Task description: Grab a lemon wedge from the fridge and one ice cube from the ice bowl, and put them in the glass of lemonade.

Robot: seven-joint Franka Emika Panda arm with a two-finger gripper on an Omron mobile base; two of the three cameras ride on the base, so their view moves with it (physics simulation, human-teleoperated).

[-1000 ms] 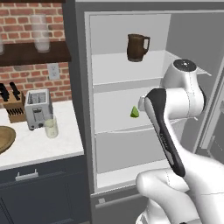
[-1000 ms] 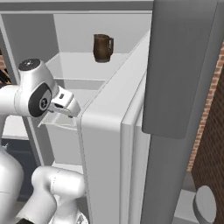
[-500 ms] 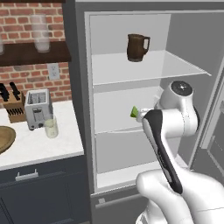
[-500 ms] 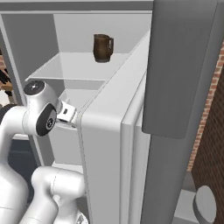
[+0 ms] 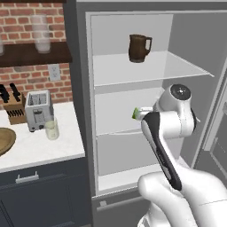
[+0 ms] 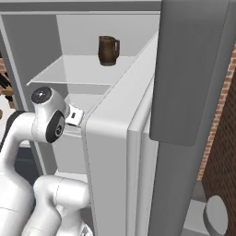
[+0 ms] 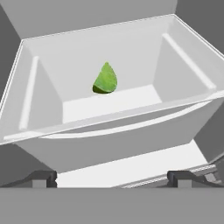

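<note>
The fridge point(image 5: 84, 111) stands open beside me, white inside with clear shelves. On its middle shelf lies the lemon wedge point(image 7: 105, 79), a small yellow-green piece sitting toward the back. In the hand view it reads like a teardrop: its narrow tip points to about twelve o'clock, its rounded, darker end rests at six, so the long axis runs up and down in that view. From the left base view only a sliver of it point(image 5: 135, 114) peeks out at nine o'clock of the robot's wrist.

The gripper point(image 7: 111, 177) is spread wide, its two dark fingertips point(image 7: 41, 178) far apart at the bottom of the hand view, with nothing between them. The wedge sits at twelve o'clock from the gripper, well apart from it, untouched.

A dark brown mug point(image 5: 139, 47) stands upright on the top shelf, handle to three o'clock.

On the counter to the left stands a toaster point(image 5: 39, 110), with the glass of lemonade point(image 5: 52, 129) just beside it.

No writing or brand is legible anywhere.
</note>
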